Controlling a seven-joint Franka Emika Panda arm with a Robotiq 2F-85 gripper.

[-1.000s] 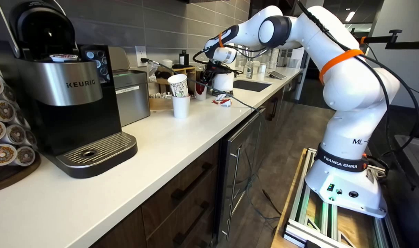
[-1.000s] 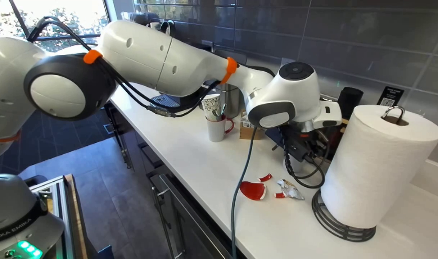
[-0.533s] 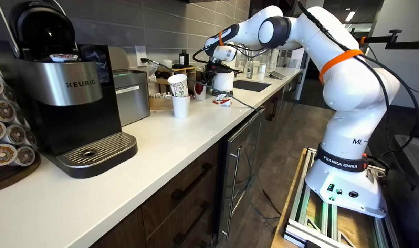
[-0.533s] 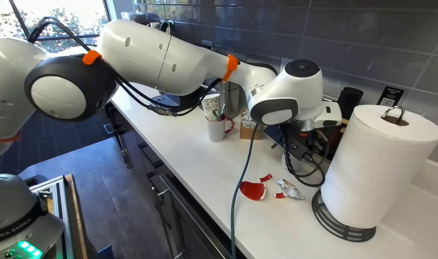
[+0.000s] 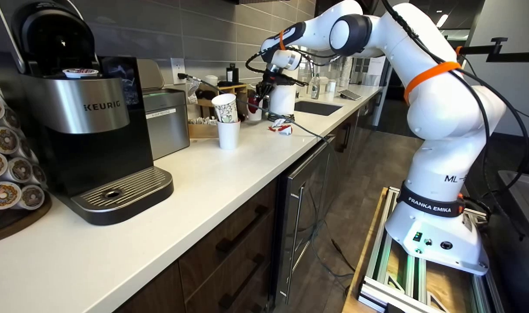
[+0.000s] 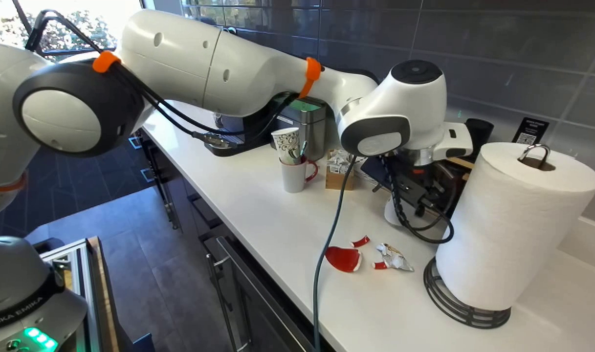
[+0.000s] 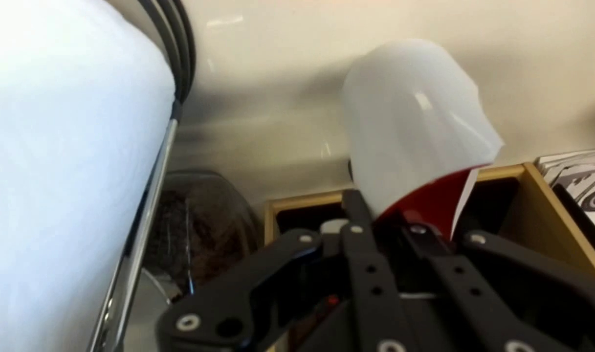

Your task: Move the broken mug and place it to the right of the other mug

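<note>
The broken mug (image 7: 409,112) is white outside and dark red inside, with a jagged rim. In the wrist view my gripper (image 7: 383,217) is shut on its wall, one finger outside and one against the red inside. The mug also shows below the gripper (image 5: 260,93) in an exterior view (image 5: 254,112), raised off the counter. In an exterior view it is mostly hidden behind gripper and cables (image 6: 391,213). The other mug (image 6: 293,178), white with a red handle, stands upright on the counter with a patterned paper cup in it; it also shows in an exterior view (image 5: 228,135).
A paper towel roll (image 6: 512,230) on a wire stand is close beside the gripper. Red shards (image 6: 343,259) and a crumpled wrapper (image 6: 396,258) lie on the counter. A wooden organizer (image 7: 561,220) stands behind. A packet box (image 6: 340,180) is near the other mug. A cable hangs across.
The arm and gripper have moved up, and the broken mug has risen off the counter with them. The other mug, shards and towel roll have not moved.
</note>
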